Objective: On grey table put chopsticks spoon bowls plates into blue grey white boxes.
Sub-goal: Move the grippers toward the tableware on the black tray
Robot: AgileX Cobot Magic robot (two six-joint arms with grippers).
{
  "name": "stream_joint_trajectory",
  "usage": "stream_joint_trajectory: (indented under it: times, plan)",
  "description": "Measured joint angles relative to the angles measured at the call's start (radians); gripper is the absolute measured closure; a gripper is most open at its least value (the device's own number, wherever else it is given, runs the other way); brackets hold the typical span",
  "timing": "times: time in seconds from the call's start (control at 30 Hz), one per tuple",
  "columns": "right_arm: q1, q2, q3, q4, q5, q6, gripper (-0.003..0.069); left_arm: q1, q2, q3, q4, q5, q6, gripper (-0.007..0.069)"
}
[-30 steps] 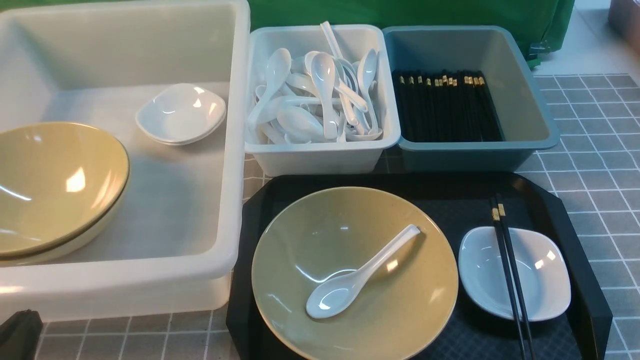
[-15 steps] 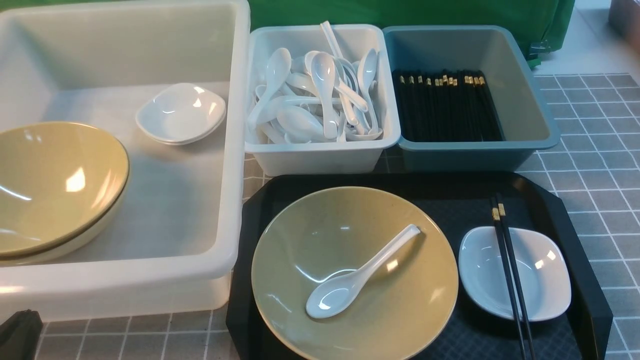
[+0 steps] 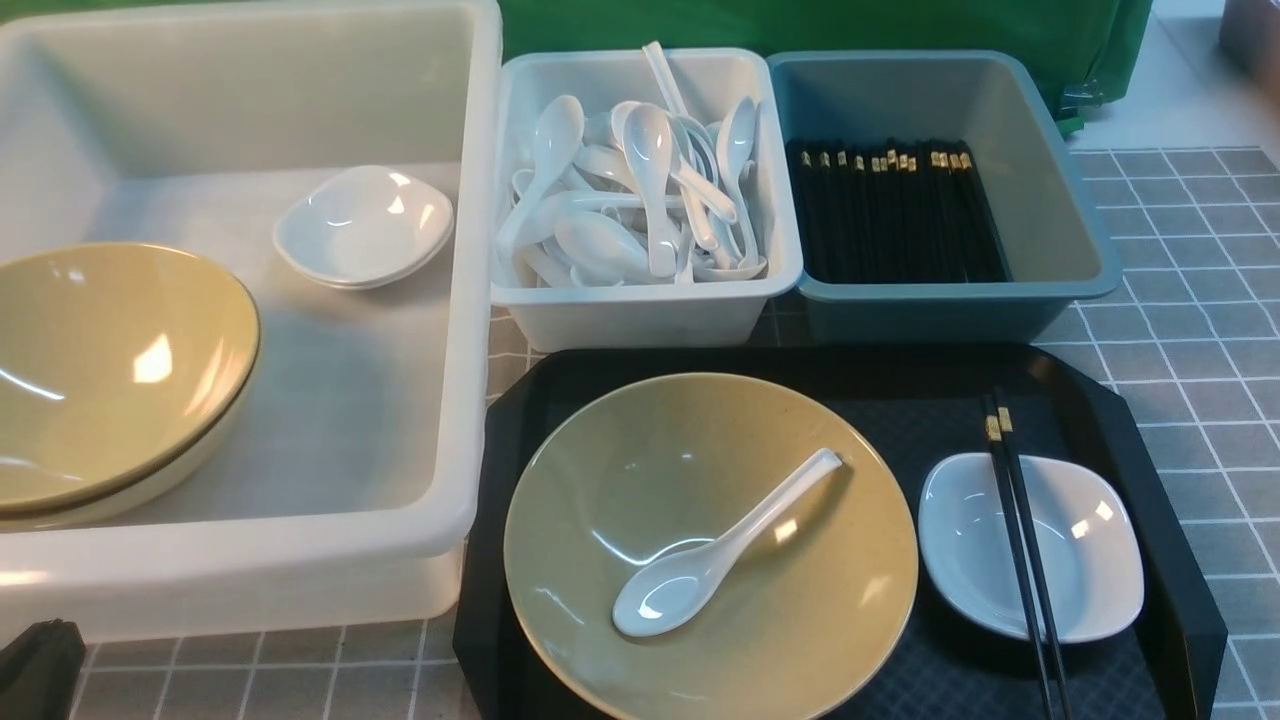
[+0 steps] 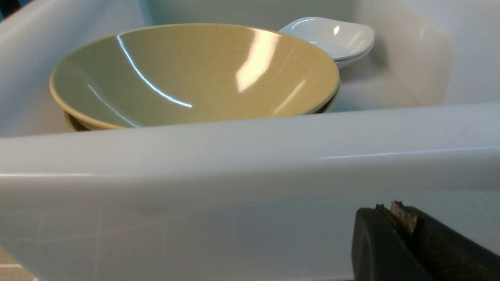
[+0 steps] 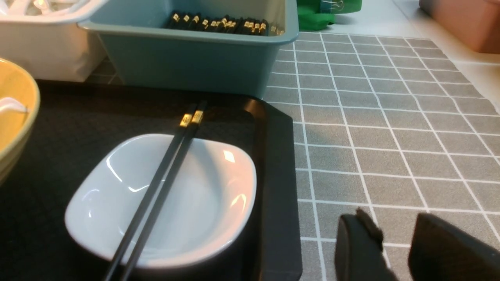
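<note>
Lying loose across a small white plate [image 5: 203, 195] on the black tray [image 5: 277, 164], a pair of chopsticks [image 5: 164, 175] points toward the blue box [image 5: 187, 58] just behind. The right fingers [image 5: 359, 242] hover partly open and empty over the bench [image 5: 390, 117] beside the tray. The left fingers [image 4: 375, 238] are closed on nothing beside the large white box [image 4: 234, 156]. A pinch may catch only one stick, rolling the other away or nudging the plate.

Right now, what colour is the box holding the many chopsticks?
The box is blue-grey; front view shows it best.
</note>
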Motion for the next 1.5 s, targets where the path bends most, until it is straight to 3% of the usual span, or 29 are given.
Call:
stream_joint_trajectory:
  times: [0.73,0.9,0.93,1.0,1.1,1.2,1.27,1.33,1.4,1.5]
  plan:
    - [0.000,0.000,0.000,0.000,0.000,0.002,0.0421,0.000,0.000,0.000,-0.009,0.000,0.000,0.0636]
    - [0.000,0.000,0.000,0.000,0.000,0.002,0.0421,0.000,0.000,0.000,-0.151,-0.005,-0.036,0.0636]
    - [0.000,0.000,0.000,0.000,0.000,0.009,0.0421,0.000,0.000,0.000,-0.305,-0.024,-0.091,0.0636]
    - [0.000,0.000,0.000,0.003,0.000,0.030,0.0421,0.000,0.000,0.000,-0.395,-0.039,-0.129,0.0636]
    - [0.000,0.000,0.000,0.083,-0.002,0.223,0.0421,0.000,0.000,0.000,-0.704,-0.066,-0.266,0.0636]
    - [0.000,0.000,0.000,0.203,-0.003,0.513,0.0421,0.000,0.000,0.000,-0.889,-0.075,-0.317,0.0636]
    - [0.000,0.000,0.000,0.269,-0.003,0.743,0.0421,0.000,0.000,0.000,-0.970,-0.078,-0.324,0.0636]
    - [0.000,0.000,0.000,0.287,-0.003,0.850,0.0421,0.000,0.000,0.000,-0.993,-0.080,-0.324,0.0636]
    - [0.000,0.000,0.000,0.296,-0.003,0.890,0.0421,0.000,0.000,0.000,-1.000,-0.083,-0.324,0.0636]
    - [0.000,0.000,0.000,0.299,0.000,0.828,0.0421,0.000,0.000,0.000,-1.004,-0.084,-0.321,0.0636]
